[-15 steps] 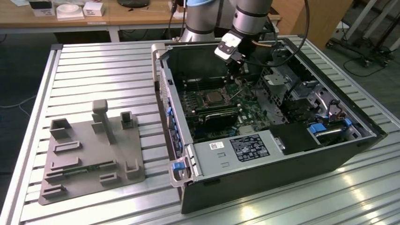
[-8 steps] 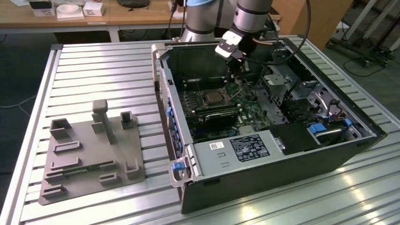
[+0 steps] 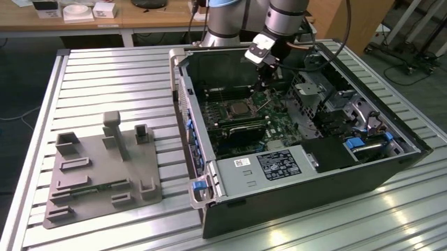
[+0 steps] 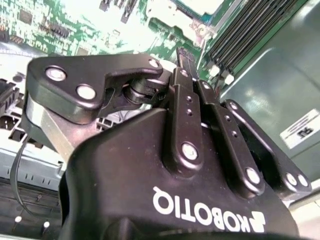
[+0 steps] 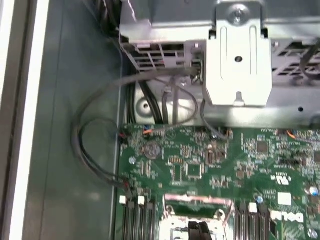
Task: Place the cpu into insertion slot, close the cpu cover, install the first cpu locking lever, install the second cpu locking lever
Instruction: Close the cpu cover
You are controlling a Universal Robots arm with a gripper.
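One pincer: pinched together, holding nothing, tips down near the socket, apt for pushing, not grasping
Chip: seated flat in that socket, silvery top up
Board: green, flat in the open case, reachable from above

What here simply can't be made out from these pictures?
1. Slot, exterior view: too small to tell what sits in it or whether it is closed.
2. Slot, first wrist view: cut off by the picture's edge.
3. Board, second wrist view: mostly hidden behind the gripper.
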